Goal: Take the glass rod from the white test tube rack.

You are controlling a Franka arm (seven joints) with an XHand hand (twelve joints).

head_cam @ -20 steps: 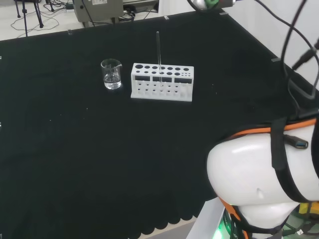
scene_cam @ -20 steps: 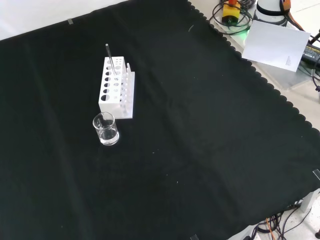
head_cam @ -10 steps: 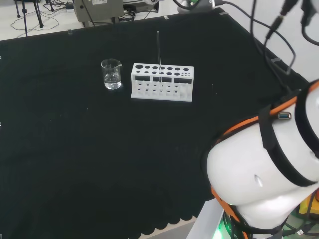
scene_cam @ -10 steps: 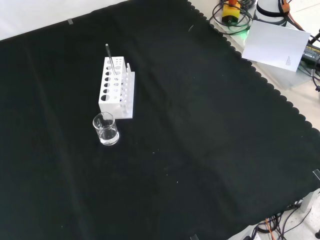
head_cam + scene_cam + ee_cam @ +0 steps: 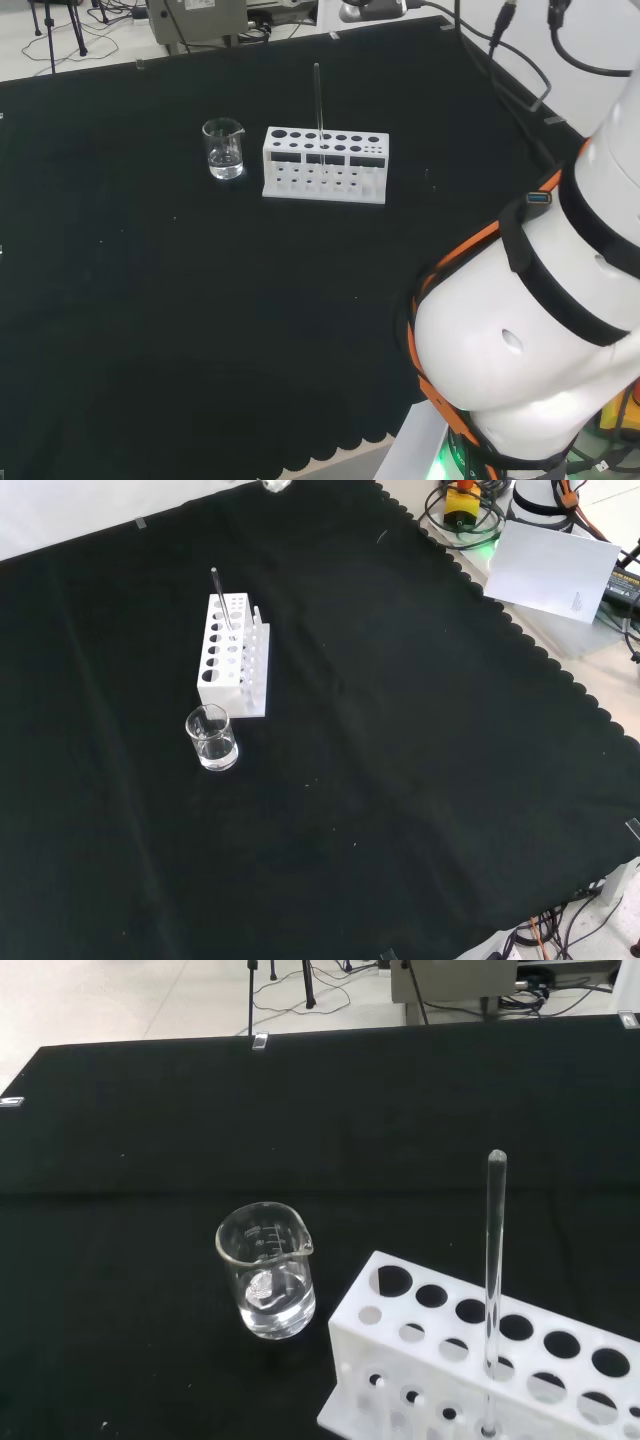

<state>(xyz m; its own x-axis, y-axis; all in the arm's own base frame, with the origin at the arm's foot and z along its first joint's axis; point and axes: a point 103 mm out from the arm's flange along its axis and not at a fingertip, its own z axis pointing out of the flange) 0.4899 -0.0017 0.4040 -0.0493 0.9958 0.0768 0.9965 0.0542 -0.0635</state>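
Where holes pierce the white rack (image 5: 325, 164), a glass rod (image 5: 318, 98) stands — slender.

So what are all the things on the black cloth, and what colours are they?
test tube rack: one, white, on the cloth, right of the beaker in the head view.
glass rod: one, clear, standing upright in a rack hole.
beaker: one, clear glass, beside the rack's end, apart from it.
black cloth: one, covering the bench.
sheet of paper: one, white, off the cloth at the front view's top right.
robot arm: one, white, at the head view's right.
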